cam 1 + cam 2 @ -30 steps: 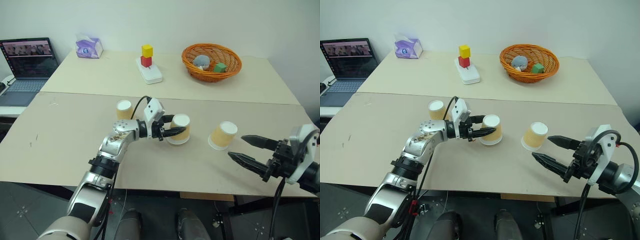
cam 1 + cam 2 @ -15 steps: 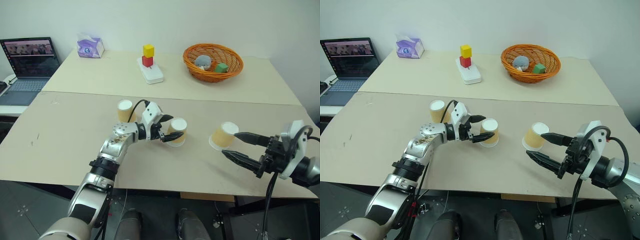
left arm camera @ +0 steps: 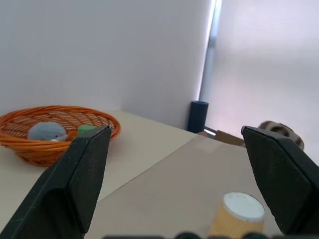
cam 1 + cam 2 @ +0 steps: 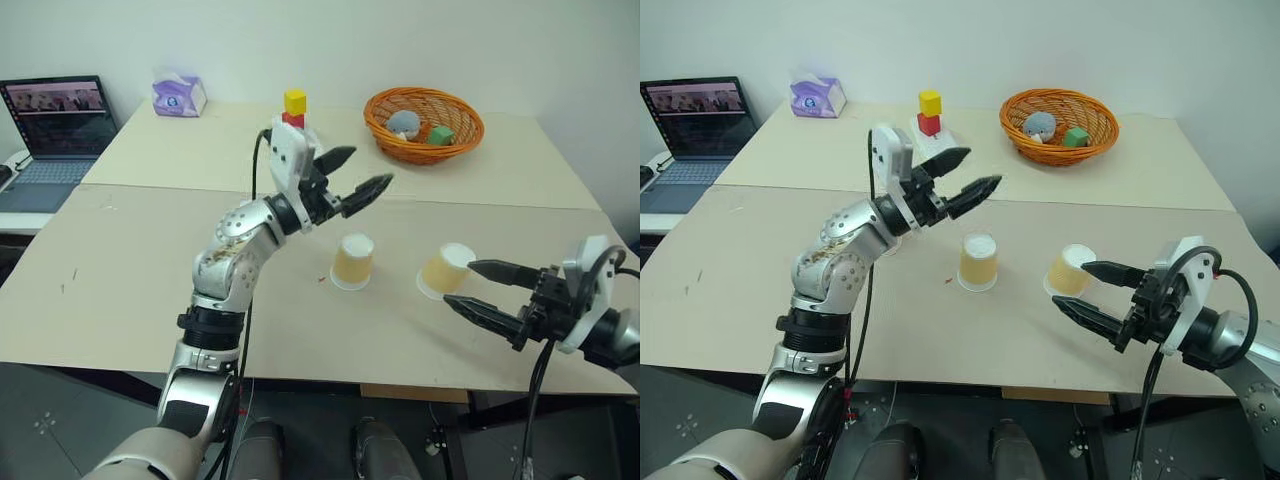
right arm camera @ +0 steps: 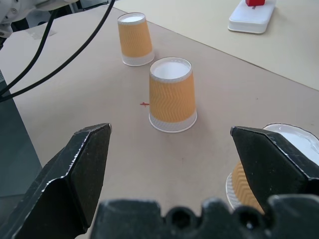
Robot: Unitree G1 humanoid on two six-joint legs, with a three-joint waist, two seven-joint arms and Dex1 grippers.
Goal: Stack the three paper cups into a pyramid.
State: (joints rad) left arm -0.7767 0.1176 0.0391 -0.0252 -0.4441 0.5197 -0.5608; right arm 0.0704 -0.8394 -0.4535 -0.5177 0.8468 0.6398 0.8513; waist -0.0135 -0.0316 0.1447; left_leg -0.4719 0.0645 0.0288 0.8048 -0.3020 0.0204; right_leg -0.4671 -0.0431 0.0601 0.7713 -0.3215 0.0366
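Note:
Three tan paper cups stand upside down on the table. The middle cup (image 4: 352, 262) stands free, and my left gripper (image 4: 372, 165) hangs open well above and behind it, holding nothing. The right cup (image 4: 446, 270) looks slightly tilted and sits at the tips of my open right gripper (image 4: 460, 283), whose upper finger reaches its side. The third cup (image 5: 133, 39) stands farther left, behind the left arm in the eye views. The left wrist view shows one cup (image 3: 237, 214) low between the spread fingers (image 3: 82, 172). No cup rests on another.
An orange wicker basket (image 4: 424, 122) with small toys stands at the back right. A red and a yellow block on a white base (image 4: 297, 125) stand behind the left gripper. A tissue pack (image 4: 178, 95) and a laptop (image 4: 55, 125) are at the far left.
My left gripper opened, let go of the middle cup and rose up and back from it. That cup now stands alone on the table. The right gripper held its place.

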